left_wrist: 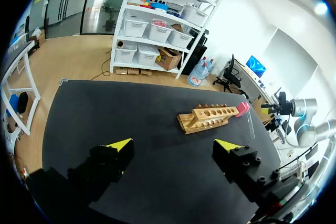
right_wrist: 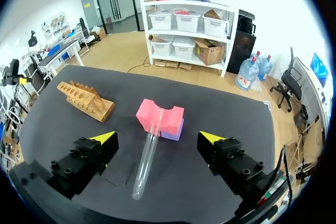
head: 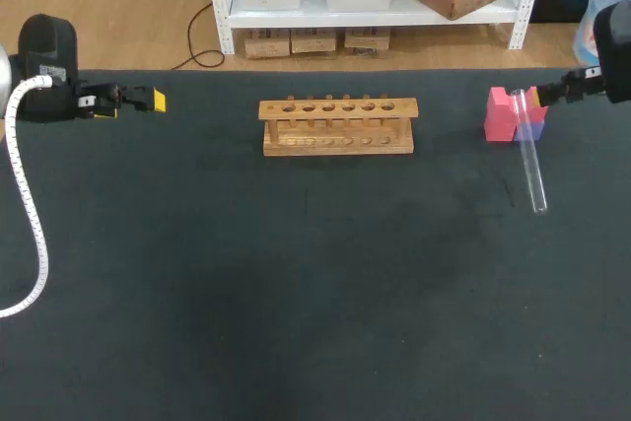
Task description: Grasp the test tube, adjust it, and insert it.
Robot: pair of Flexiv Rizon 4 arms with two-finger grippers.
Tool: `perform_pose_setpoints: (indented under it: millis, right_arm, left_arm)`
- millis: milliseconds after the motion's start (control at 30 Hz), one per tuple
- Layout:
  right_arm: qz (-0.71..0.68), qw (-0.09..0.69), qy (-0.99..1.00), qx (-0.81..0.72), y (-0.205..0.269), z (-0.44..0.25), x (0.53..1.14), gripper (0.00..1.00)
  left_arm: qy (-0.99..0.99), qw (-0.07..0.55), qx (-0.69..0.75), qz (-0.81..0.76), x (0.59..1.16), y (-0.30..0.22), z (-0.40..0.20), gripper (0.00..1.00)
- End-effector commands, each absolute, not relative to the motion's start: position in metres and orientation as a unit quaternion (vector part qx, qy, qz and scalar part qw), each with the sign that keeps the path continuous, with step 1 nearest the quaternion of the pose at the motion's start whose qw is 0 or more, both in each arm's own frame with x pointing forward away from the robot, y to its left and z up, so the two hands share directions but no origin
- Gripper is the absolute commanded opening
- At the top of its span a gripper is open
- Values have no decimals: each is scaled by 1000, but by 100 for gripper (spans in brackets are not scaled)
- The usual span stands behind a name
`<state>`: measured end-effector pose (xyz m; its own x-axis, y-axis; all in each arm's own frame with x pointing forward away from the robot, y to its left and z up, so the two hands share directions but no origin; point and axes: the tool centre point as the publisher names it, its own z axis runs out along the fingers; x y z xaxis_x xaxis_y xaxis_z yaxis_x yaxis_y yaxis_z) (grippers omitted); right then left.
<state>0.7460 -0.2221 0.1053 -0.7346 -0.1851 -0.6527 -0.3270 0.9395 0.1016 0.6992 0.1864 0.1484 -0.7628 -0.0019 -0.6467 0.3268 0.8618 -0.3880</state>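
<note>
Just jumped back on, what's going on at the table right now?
Nothing is held yet. The tube lies at the right of the table, its upper end propped in the notch of the pink block. The right claw is open just short of the block, fingers either side of the tube's line without touching it. The left claw is open at the far left, away from everything. The rack stands in the middle with all holes empty.

Test tube [right_wrist: 146, 163], one end on pink block [right_wrist: 169, 120], ahead of right gripper [right_wrist: 157, 138], jaws apart.
</note>
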Motion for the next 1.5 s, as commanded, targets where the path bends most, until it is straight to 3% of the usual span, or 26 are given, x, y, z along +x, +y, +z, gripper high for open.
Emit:
perform_pose_setpoints:
  millis: [33,1500]
  right_arm:
    - [58,354,926,-120,-215,101,737,100]
    - [-9,375,923,-84,-184,58,712,100]
  left_arm:
    - [908,330,88,-244,700,185,150,100]
    - [908,330,88,-244,700,185,150,100]
